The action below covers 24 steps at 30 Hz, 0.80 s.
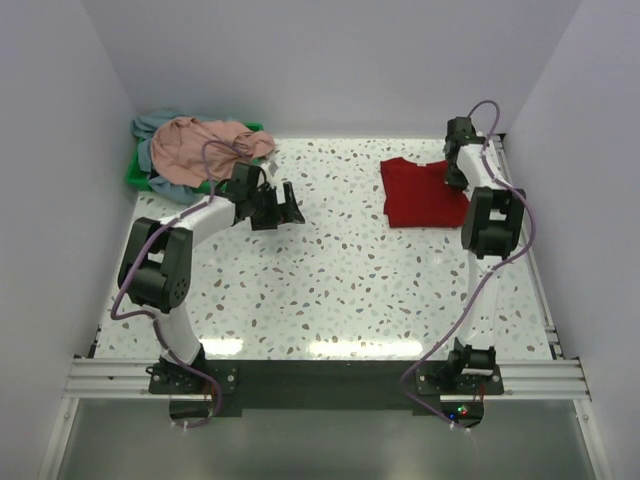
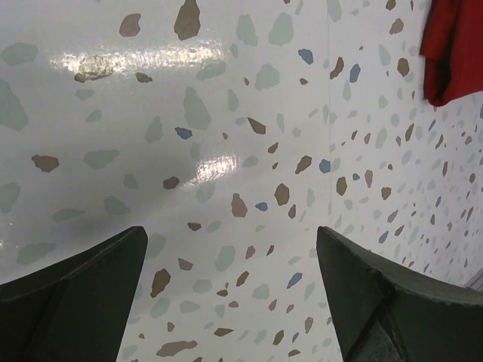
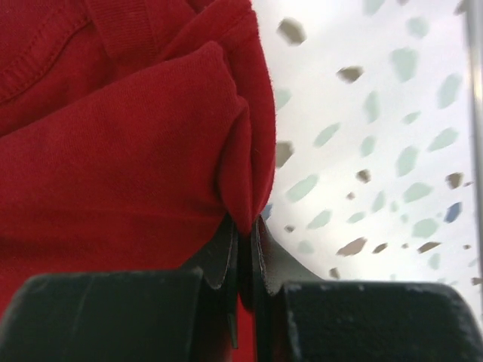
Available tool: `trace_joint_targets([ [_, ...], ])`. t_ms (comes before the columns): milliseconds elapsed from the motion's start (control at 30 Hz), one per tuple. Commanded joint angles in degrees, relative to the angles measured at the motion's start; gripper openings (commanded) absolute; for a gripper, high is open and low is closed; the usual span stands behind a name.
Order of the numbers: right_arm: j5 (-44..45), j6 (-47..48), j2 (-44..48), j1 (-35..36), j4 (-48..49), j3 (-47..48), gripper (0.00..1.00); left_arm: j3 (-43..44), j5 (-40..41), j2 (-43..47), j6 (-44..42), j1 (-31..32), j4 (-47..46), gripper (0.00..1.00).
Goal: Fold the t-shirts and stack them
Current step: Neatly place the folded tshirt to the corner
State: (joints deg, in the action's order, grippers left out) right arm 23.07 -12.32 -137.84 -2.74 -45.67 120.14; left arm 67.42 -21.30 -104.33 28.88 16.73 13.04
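Right gripper (image 3: 243, 234) clamped tight on a right-edge fold of the red shirt (image 1: 420, 192), which lies far right on the table (image 1: 330, 290), close to its right edge. Left gripper (image 1: 285, 208) spread wide, holding nothing, over the table left of centre. Pink shirt (image 1: 205, 140) heaped over grey-blue shirt (image 1: 150, 125) on the tray (image 1: 135, 175), far left corner, a wide stretch of table between the pile and the red shirt

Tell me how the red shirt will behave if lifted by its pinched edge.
The red shirt will likely droop limply: it bunches in soft folds at the right pincer. Thin cloth, so probably light. It may unfold, since only one edge is clamped.
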Motion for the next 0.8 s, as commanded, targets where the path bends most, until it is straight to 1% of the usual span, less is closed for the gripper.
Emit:
trace_joint_targets([
  [0, 8.1, 1.9, -2.0, -0.1, 3.0, 4.7, 0.0, 2.5, 1.2, 1.8, -0.8, -0.6, 1.6, 0.99],
  [133, 12.2, 2.4, -4.3, -0.6, 4.4, 8.8, 0.0, 4.9, 2.2, 1.8, -2.8, -0.7, 6.0, 1.0],
  [267, 15.4, 2.8, -5.3, -1.3, 7.7, 10.6, 0.0, 6.7, 2.7, 1.5, -2.9, -0.8, 8.1, 1.0],
  [433, 18.8, 1.7, -7.9, -2.6, 8.8, 15.1, 0.0, 9.0, 2.6, -0.3, -3.1, -0.8, 11.6, 1.0],
  [567, 22.6, 1.9, -9.4, -3.5, 11.6, 16.4, 0.0, 9.9, 2.6, -1.2, -2.7, -0.8, 12.4, 1.0],
  [767, 25.1, 2.8, -11.2, -4.3, 14.0, 19.1, 0.0, 10.8, 2.8, -1.7, -2.0, -0.8, 13.6, 1.0],
])
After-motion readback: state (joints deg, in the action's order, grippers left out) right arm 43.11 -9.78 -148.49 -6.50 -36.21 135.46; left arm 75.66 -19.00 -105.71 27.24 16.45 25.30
